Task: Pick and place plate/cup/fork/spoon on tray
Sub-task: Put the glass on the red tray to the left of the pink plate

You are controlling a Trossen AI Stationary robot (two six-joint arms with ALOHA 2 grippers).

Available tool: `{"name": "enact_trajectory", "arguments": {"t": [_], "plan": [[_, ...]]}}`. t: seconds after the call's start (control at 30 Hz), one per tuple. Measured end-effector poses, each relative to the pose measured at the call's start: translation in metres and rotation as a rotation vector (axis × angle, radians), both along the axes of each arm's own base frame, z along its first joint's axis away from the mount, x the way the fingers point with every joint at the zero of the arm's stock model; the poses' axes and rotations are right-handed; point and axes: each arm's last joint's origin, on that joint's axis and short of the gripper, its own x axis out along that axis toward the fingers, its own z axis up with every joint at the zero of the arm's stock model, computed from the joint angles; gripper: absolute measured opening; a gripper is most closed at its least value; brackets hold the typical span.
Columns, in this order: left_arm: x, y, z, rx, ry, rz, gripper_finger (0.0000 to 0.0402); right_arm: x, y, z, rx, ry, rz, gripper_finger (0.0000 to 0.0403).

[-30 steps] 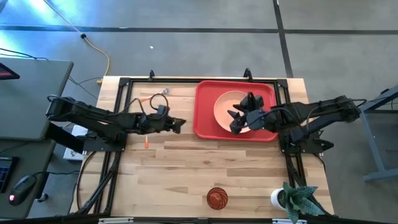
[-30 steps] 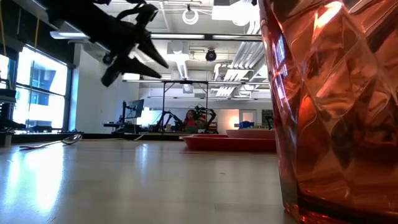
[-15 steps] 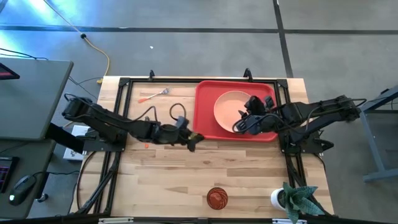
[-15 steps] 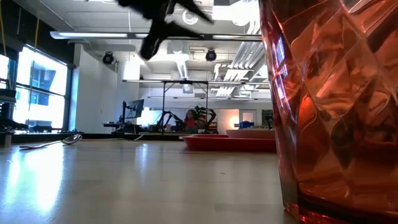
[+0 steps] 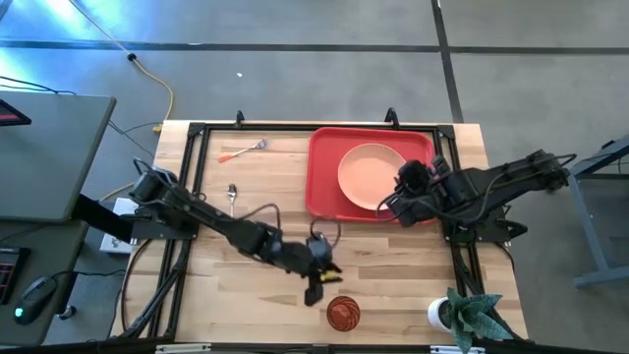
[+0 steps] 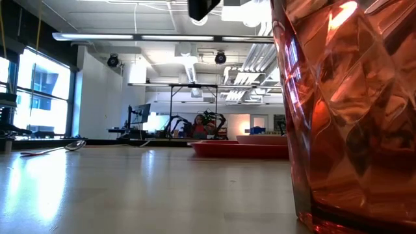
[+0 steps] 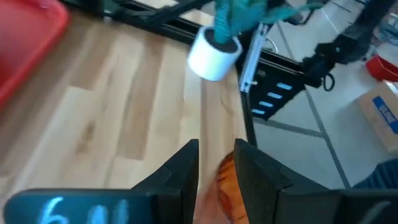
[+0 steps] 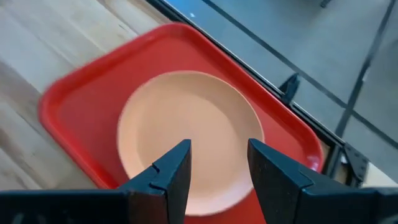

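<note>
The dark red-orange cup (image 5: pixel 343 313) stands on the table near its near edge and fills the right of the low view (image 6: pixel 344 110). My left gripper (image 5: pixel 316 291) hovers open just to its left and above; the cup's rim (image 7: pixel 225 186) shows past the fingers. The peach plate (image 5: pixel 370 175) lies in the red tray (image 5: pixel 320 167) at the table's far right. My right gripper (image 8: pixel 217 152) is open and empty over the plate's right edge. The fork (image 5: pixel 244 150) lies far left; the spoon (image 5: pixel 232 194) lies nearer, partly under my left arm.
A white pot with a green plant (image 5: pixel 442 313) stands at the table's near right corner, right of the cup; it also shows in the left wrist view (image 7: pixel 213 53). Black frame rails run along the table's left and right sides. Bare wood lies between tray and cup.
My left gripper has swept from the table's far left part toward the near edge and the right, ending beside the cup. My right gripper has drawn back a little over the plate toward the table's right edge. The plate, the tray and the cup have stayed put.
</note>
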Motion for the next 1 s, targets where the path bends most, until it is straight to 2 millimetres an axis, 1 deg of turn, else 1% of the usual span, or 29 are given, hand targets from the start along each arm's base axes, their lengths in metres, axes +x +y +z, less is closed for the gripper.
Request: {"name": "enact_trajectory", "arguments": {"t": [0.13, 0.23, 0.3, 0.4, 0.53, 0.63, 0.7, 0.93, 1.0], "plan": [[0.01, -0.014, -0.01, -0.024, 0.02, -0.004, 0.009, -0.006, 0.005, -0.005, 0.03, 0.035, -0.006, 0.0149], [0.011, -0.02, -0.02, 0.013, 0.038, -0.027, 0.009, -0.008, 0.011, -0.006, 0.114, 0.046, -0.002, 0.0149], [0.011, -0.02, -0.027, 0.044, 0.07, -0.036, 0.009, -0.01, 0.016, -0.007, 0.161, 0.052, 0.006, 0.0149], [0.016, -0.022, -0.034, 0.043, 0.063, -0.047, 0.009, -0.014, 0.026, -0.008, 0.209, 0.018, -0.003, 0.0149], [0.018, -0.025, -0.049, 0.083, 0.091, -0.05, 0.0091, -0.02, 0.039, -0.008, 0.247, -0.064, -0.032, 0.0149], [0.018, -0.029, -0.056, 0.086, 0.105, -0.043, 0.0104, -0.023, 0.048, -0.007, 0.284, -0.141, -0.061, 0.0149], [0.017, -0.032, -0.056, 0.081, 0.103, -0.046, 0.0118, -0.023, 0.054, -0.007, 0.308, -0.176, -0.053, 0.0149], [0.015, -0.041, -0.053, 0.087, 0.069, -0.076, 0.0162, -0.025, 0.07, -0.007, 0.396, -0.211, -0.005, 0.0149], [0.015, -0.042, -0.058, 0.102, 0.084, -0.069, 0.0167, -0.027, 0.074, -0.008, 0.406, -0.225, -0.007, 0.0149]]}}
